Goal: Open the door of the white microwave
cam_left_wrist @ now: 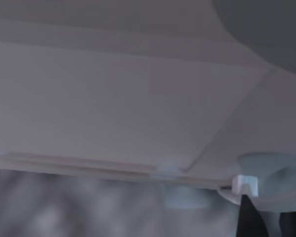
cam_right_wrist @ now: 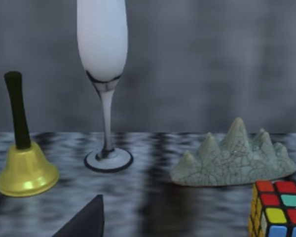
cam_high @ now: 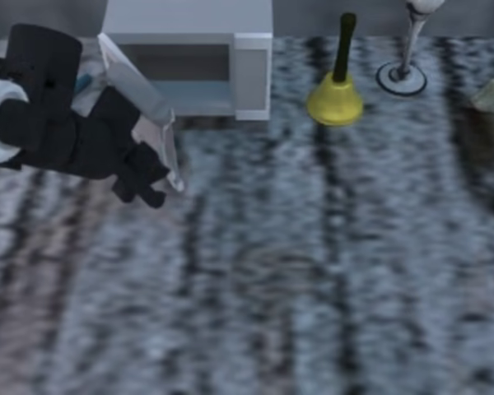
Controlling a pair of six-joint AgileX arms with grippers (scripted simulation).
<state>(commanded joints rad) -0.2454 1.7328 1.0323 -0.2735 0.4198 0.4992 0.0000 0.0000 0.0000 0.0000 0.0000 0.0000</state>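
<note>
One black left gripper [cam_high: 152, 188] at the table's [cam_high: 313, 288] far left, right up against the handle edge of the door [cam_high: 140, 90]; open or shut, could not tell. Door swung out wide from the white microwave [cam_high: 189, 49]. Farther right, a yellow bell [cam_high: 335, 99], then a tall glass [cam_high: 403, 49]. Right gripper out of sight.

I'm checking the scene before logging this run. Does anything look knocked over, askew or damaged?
Nothing stands out. The white microwave sits square at the table's back-left, its door swung well open with the left gripper at its free edge. The bell and the wine glass stand upright, nothing spilled.
</note>
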